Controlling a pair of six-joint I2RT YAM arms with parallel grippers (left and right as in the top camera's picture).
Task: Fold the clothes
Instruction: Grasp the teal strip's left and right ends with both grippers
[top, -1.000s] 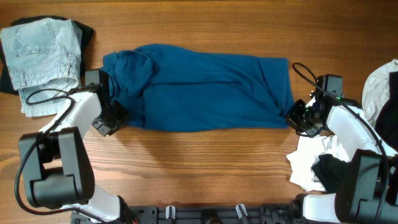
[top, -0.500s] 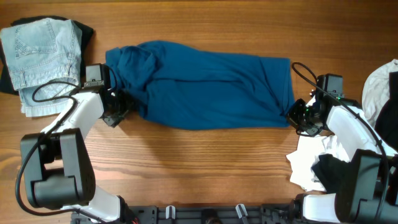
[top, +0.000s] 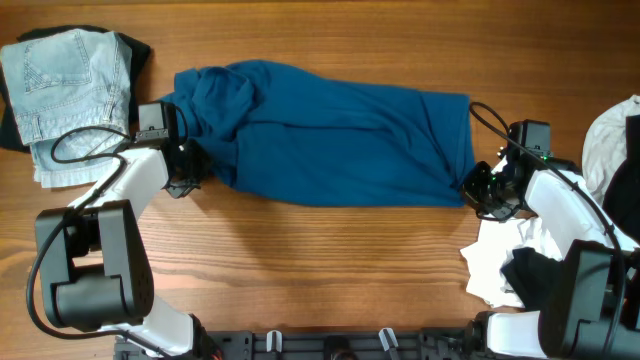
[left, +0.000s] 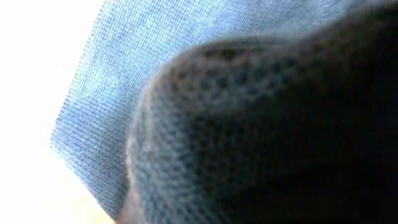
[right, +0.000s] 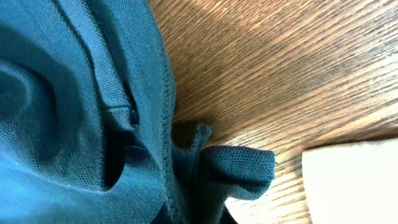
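From overhead, you see the dark blue shirt (top: 330, 145) stretched lengthwise across the tabletop (top: 330, 260), between both arms. Your left tool (top: 188, 172) is clenched at the shirt's bunched left end, and your right tool (top: 470, 187) is clamped on its lower right corner. Pale denim (top: 65, 85) lies folded at the far left, and white cloth (top: 495, 260) and a black piece (top: 535, 275) sit near the right arm. In your left wrist view, blue knit fills the frame, pressed up to the lens and blurred, with no fingers to make out. In your right wrist view, the hemmed corner puckers into a small pinched fold just above the bare wood, beside a white edge
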